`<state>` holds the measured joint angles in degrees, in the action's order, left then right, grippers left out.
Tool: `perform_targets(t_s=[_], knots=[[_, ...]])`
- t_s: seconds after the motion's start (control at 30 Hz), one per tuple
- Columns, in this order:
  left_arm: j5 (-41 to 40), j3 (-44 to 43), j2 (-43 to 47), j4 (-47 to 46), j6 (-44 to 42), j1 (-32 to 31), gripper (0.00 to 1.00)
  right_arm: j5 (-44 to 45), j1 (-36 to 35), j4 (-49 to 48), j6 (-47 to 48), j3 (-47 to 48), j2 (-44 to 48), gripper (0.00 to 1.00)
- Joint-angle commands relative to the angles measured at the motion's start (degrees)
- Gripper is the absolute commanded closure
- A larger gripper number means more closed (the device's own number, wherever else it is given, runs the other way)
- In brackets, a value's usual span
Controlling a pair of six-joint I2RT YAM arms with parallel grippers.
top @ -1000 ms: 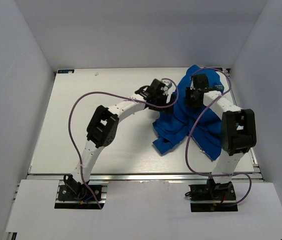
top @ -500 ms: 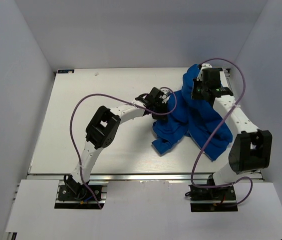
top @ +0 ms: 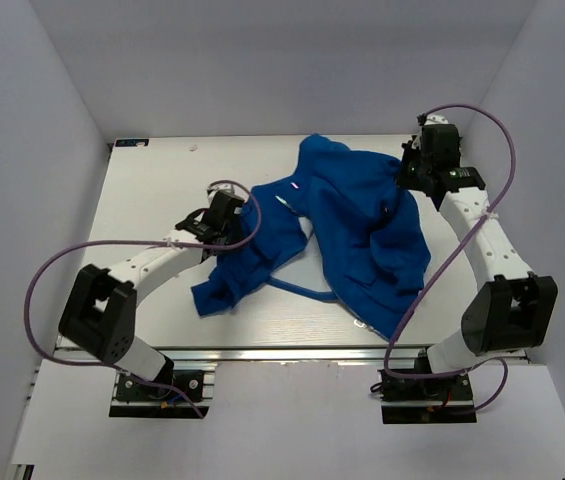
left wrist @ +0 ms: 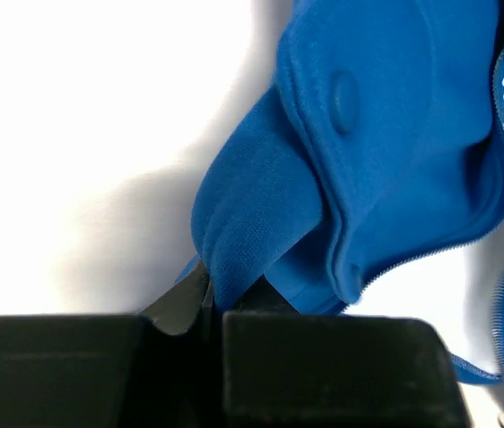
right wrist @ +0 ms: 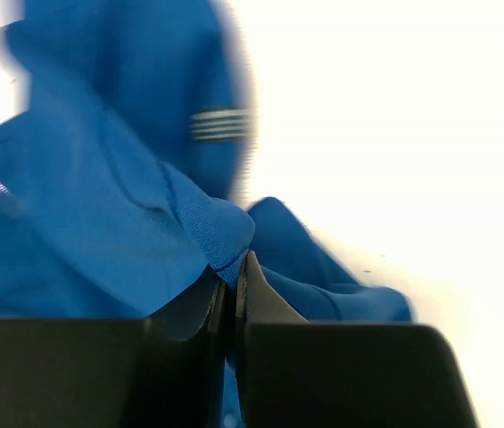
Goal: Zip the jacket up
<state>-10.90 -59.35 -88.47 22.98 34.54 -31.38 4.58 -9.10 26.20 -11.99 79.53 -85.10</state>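
Observation:
The royal-blue jacket [top: 352, 225] hangs stretched between my two grippers across the middle and right of the table [top: 152, 190], rumpled, with small pale glints of zipper or tag showing near its top. My left gripper [top: 230, 226] is shut on a fold of the jacket [left wrist: 252, 205] at its left end; a flap pocket with a snap [left wrist: 345, 89] and open zipper teeth [left wrist: 430, 254] lie just beyond the jaws. My right gripper [top: 414, 168] is shut on the jacket's [right wrist: 100, 205] upper right edge, the fabric pinched between its fingertips [right wrist: 256, 290].
White walls close in the table on three sides. Purple cables [top: 92, 250] loop from both arms over the table. A loose end of the jacket trails toward the table's front edge [top: 292, 345].
Both grippers have shut on the jacket and pulled apart. The left arm swung left and toward the front, the right arm went back and right, spreading the bunched jacket out.

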Motion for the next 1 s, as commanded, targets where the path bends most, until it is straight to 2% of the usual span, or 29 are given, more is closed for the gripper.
perform_targets(t_s=[0.0, 0.07, 0.13, 0.17, 0.2, 0.23, 0.27, 0.3, 0.33, 0.37, 0.4, 0.43, 0.5, 0.6, 0.63, 0.73, 0.77, 0.87, 0.97], knots=[[-5.8, 5.02, 5.74, 3.03, 3.95, -0.35, 1.0, 3.59, 3.29, 0.97, -3.21, 4.49, -4.61, 1.0], [-5.54, 8.02, 7.68, 3.38, 4.3, -0.35, 1.0, 2.98, 6.28, 1.74, -4.18, 6.94, -8.22, 1.0], [-5.71, 8.99, 9.79, 4.17, 5.18, -0.35, 1.0, 2.46, 8.4, 4.38, -4.1, 13.35, -14.46, 1.0], [-5.8, 9.08, 10.67, 4.87, 5.09, -0.35, 0.91, 2.8, 8.4, 7.09, -3.14, 17.55, -18.05, 0.95], [-5.72, 8.82, 10.68, 4.88, 5.09, -0.35, 0.91, 2.8, 8.49, 8.07, -2.26, 19.25, -19.3, 0.94], [-5.63, 8.47, 11.29, 5.84, 4.92, -0.35, 0.62, 2.98, 8.49, 8.78, -1.73, 20.48, -20.18, 0.93], [-5.54, 7.25, 11.56, 6.11, 4.48, -0.35, 0.39, 2.72, 8.49, 8.87, -1.2, 21.02, -20.63, 0.87], [-5.63, 6.54, 11.74, 7.24, 3.78, -0.35, 0.2, 1.32, 8.49, 7.31, 0.37, 20.67, -20.11, 0.79], [-5.63, 5.66, 11.91, 7.86, 3.6, -0.35, 0.02, 0.61, 8.49, 6.68, 0.91, 20.41, -19.5, 0.65], [-5.63, 4.69, 12.0, 8.39, 3.16, -0.35, 0.02, -0.26, 8.4, 5.98, 1.35, 20.06, -18.79, 0.38], [-5.71, 2.6, 12.0, 9.53, 2.46, -0.35, 0.02, -1.84, 8.49, 6.23, 1.79, 19.79, -17.05, 0.22], [-6.06, 1.44, 12.18, 10.23, 2.28, -0.35, 0.02, -2.46, 8.49, 6.06, 1.79, 18.48, -15.9, 0.11], [-7.29, -1.9, 12.53, 12.16, 1.84, -0.35, 0.02, -3.95, 8.49, 5.45, 1.7, 16.29, -11.86, 0.11], [-8.96, -6.19, 13.23, 13.84, 0.97, -0.35, 0.02, -4.05, 8.05, 3.61, 0.74, 9.0, -4.31, 0.11], [-8.97, -7.0, 13.41, 13.84, 0.79, -0.35, 0.02, -4.14, 7.35, 2.38, 0.91, 3.93, -1.94, 0.11], [-6.25, -8.15, 13.93, 11.74, -0.79, -0.35, 0.02, -5.97, 2.26, -0.7, 1.78, -3.22, 6.16, 0.11], [-5.2, -7.89, 13.93, 10.86, -1.4, -0.35, 0.02, -6.16, -1.58, -1.06, 2.23, -7.15, 8.87, 0.11], [-2.12, -5.96, 13.5, 8.31, -1.85, -0.35, 0.02, -1.25, -10.45, -0.97, 3.64, -11.66, 10.48, 0.11], [-0.27, -4.37, 12.53, 7.08, -2.2, -0.35, 0.02, 1.22, -14.09, 0.17, 2.33, -12.81, 7.25, 0.11]])
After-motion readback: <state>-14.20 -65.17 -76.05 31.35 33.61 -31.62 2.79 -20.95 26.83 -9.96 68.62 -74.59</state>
